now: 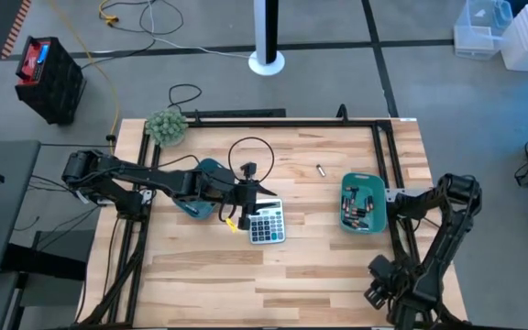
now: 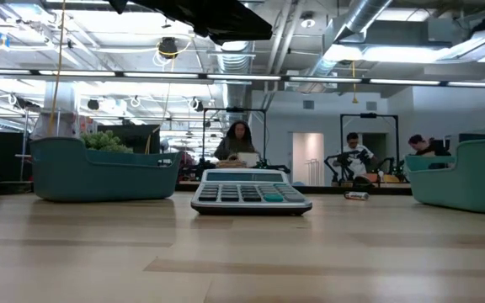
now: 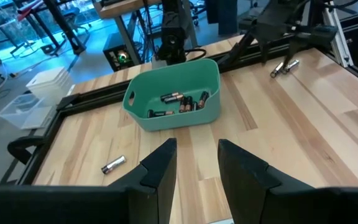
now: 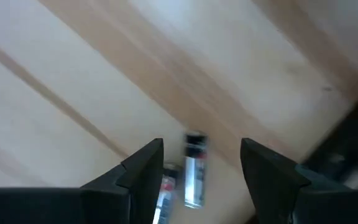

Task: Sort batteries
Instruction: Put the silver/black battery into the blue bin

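The right gripper (image 4: 201,171), fingers spread and empty, hangs over two small silvery cylindrical batteries (image 4: 194,168); it should centre on one, approx. The left gripper (image 3: 197,168), empty too, waits above the grey calculator (image 1: 266,223).

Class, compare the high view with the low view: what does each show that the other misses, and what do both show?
Only the high view shows both arms, the left pincer open above the calculator, the right pincer near the table's right corner, and the batteries inside the right teal tray. Only the low view shows people in the room behind and the calculator's keys from the front. Both show the calculator, two teal trays, the green plant and one lone battery lying on the table.
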